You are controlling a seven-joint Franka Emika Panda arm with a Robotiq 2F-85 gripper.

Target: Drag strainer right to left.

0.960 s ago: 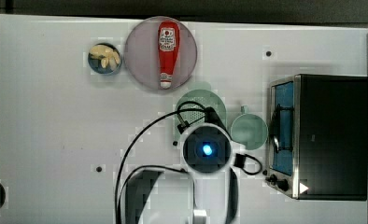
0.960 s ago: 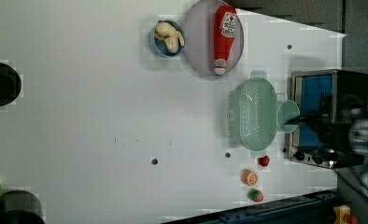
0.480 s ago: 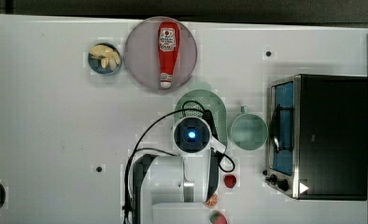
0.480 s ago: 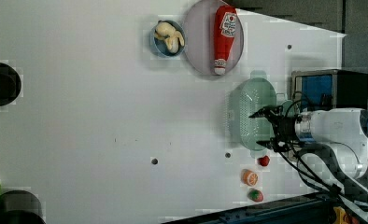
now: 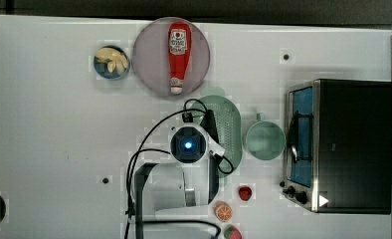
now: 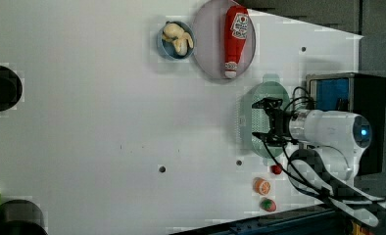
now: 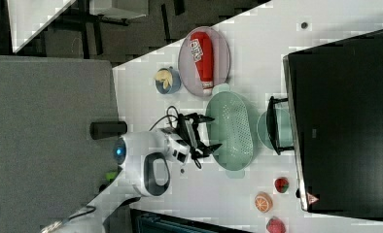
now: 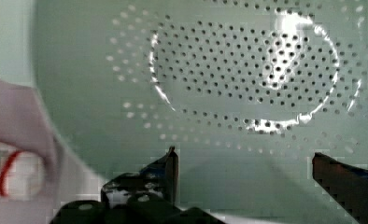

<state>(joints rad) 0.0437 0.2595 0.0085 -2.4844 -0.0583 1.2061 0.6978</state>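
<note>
Wide-open black gripper point(image 6: 265, 121) hangs over the pale mint-green oval plastic strainer point(image 6: 253, 117), its 2 fingers point(image 8: 170, 168) spread above the hole-dotted floor, holding nothing. Just beyond the strainer sits a small round mint-green cup point(image 5: 265, 140), then a black toaster oven point(image 5: 348, 144). A round pinkish-grey plate point(image 5: 151, 64) carrying a red ketchup bottle point(image 5: 178, 55) lies near.

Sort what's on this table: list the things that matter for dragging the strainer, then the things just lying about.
For the job:
strainer
gripper, jaws open over the strainer

Lying about:
cup
plate with ketchup bottle
small bowl
toaster oven
toy fruit
</note>
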